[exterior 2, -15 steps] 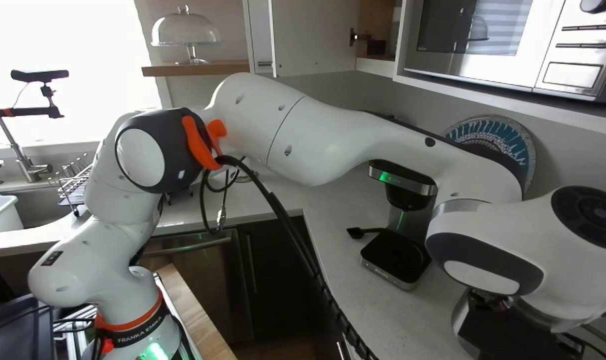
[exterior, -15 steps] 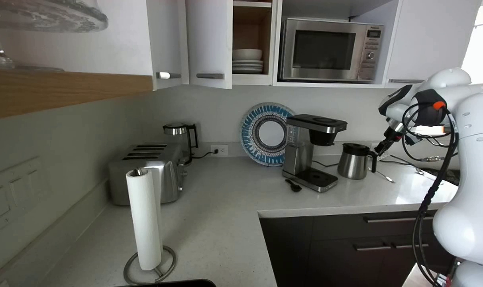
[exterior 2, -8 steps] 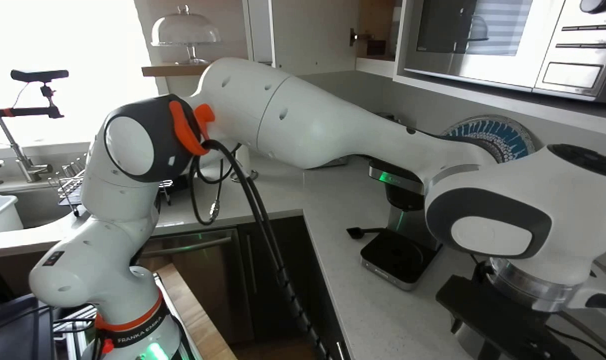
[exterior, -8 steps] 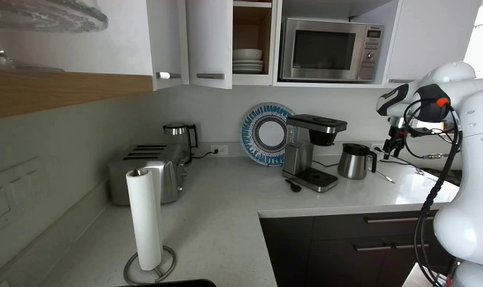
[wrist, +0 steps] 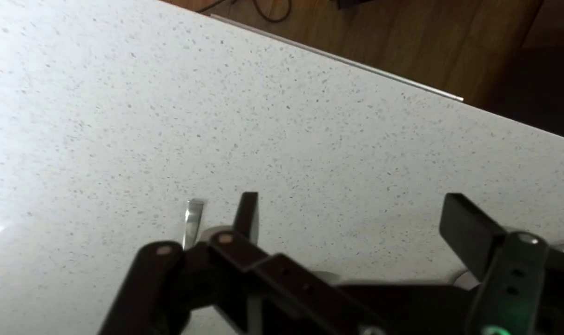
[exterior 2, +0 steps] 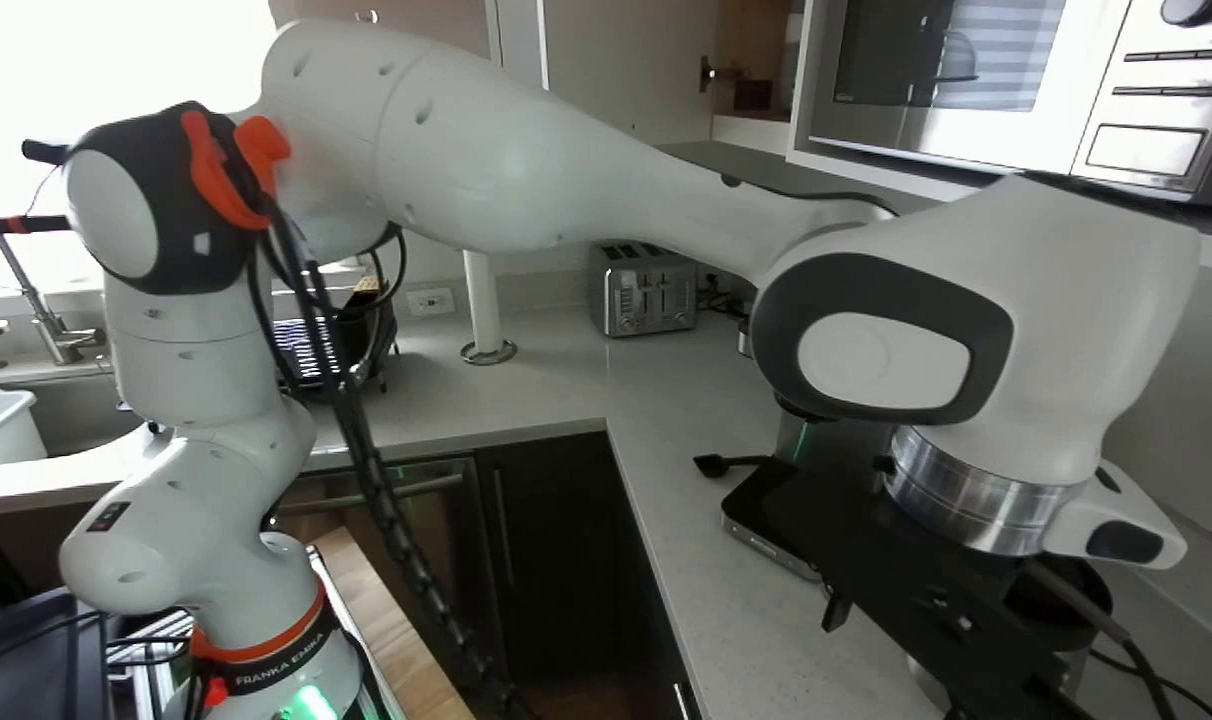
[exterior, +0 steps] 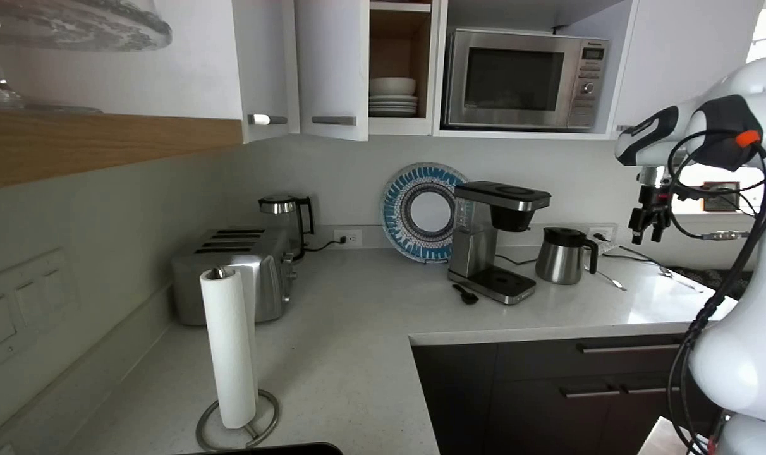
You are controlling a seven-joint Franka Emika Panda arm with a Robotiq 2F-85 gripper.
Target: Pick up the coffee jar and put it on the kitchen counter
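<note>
The coffee jar (exterior: 560, 259), silvery with a black lid and side handle, stands upright on the kitchen counter (exterior: 358, 328). It is just beside the coffee machine in an exterior view. Up and to the right of the jar's handle, apart from it, hangs my gripper (exterior: 647, 237), fingers pointing down above the counter. In the wrist view the gripper (wrist: 352, 200) is open, its fingertips wide apart with only speckled worktop between them. From another side, the gripper and arm cover most of the jar.
A silver and black coffee machine (exterior: 497, 253) with a small black scoop (exterior: 465, 294) in front stands left of the jar. A piece of cutlery (wrist: 193, 218) and cables lie near the gripper. Toaster (exterior: 231, 272), glass kettle (exterior: 285, 218) and paper towel roll (exterior: 225, 347) are further left. A microwave (exterior: 525, 79) sits above.
My gripper was tilted close by the jar's handle. It has swung to point downward, risen and drawn back to the right, away from the jar. The jar has not moved.
</note>
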